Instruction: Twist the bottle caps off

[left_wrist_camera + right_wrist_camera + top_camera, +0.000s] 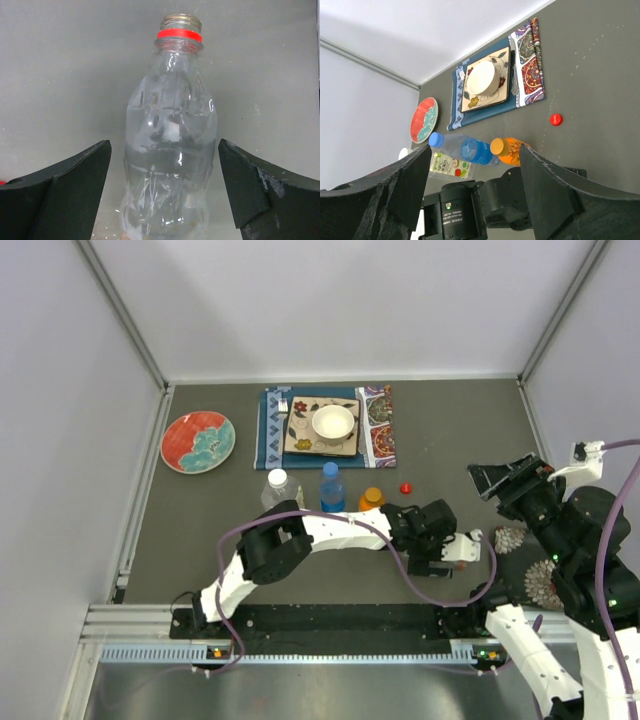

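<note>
The slim clear bottle point(170, 165) has a red neck ring and no cap. It lies between the jaws of my open left gripper point(164, 145), neck pointing away, with a gap on each side. The left gripper point(462, 545) is stretched out to the right. The red cap point(405, 487) lies loose on the table, also in the right wrist view point(556, 119). The wide clear bottle point(277, 487), blue bottle point(332, 490) and orange bottle point(372, 500) stand capped in a row. My right gripper point(497, 480) is open, empty and raised above the table point(476, 155).
A red and blue plate point(198, 441) lies at the back left. A white bowl point(333, 423) sits on a patterned square plate on a blue mat point(268, 440). A dark mat with pale flowers lies by the right arm. Walls close in the table.
</note>
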Available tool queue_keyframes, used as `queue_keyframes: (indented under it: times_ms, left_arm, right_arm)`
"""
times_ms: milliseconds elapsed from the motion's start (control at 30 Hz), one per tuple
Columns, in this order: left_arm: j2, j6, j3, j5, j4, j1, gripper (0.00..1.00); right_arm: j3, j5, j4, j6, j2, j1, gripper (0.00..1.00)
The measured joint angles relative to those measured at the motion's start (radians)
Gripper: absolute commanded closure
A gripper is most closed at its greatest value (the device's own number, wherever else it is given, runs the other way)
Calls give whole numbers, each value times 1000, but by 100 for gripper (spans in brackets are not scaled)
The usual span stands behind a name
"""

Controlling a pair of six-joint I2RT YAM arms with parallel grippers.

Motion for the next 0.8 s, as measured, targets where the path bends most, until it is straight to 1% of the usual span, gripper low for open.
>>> queue_keyframes:
  times_ms: [100, 133, 167, 200, 300, 367, 500, 533, 600, 633, 800]
  left_arm:
    - [15, -5, 6, 11, -2, 0, 13]
    - [18, -8, 6, 16, -4, 0, 17]
    - [20, -10, 6, 21, -5, 0, 24]
    - [21, -12, 6, 24, -6, 0, 28]
    - [24, -22, 6, 37, -10, 0, 36]
    - [24, -25, 6, 42, -11, 0, 37]
    - [24, -29, 6, 45, -13, 0, 46]
    - [23, -30, 6, 45, -16, 0, 50]
    - [15, -32, 6, 43, -26, 0, 53]
    - [10, -34, 6, 41, -31, 0, 55]
    - [-72, -61, 2, 53, -37, 16, 59]
  right_arm:
    - [0, 0, 0, 0, 0, 2, 28]
    - [0, 0, 0, 0, 0, 2, 28]
    - [0, 0, 0, 0, 0, 2, 28]
    - [0, 0, 0, 0, 0, 2, 29]
    - [0, 0, 0, 0, 0, 2, 29]
    - [0, 0, 0, 0, 0, 2, 29]
    - [0, 0, 0, -1, 0, 2, 29]
    - [1, 0, 0, -2, 2, 2, 29]
    - [15, 2, -9, -4, 10, 2, 29]
    - [27, 2, -13, -7, 15, 2, 29]
    - [138, 34, -21, -38, 59, 2, 29]
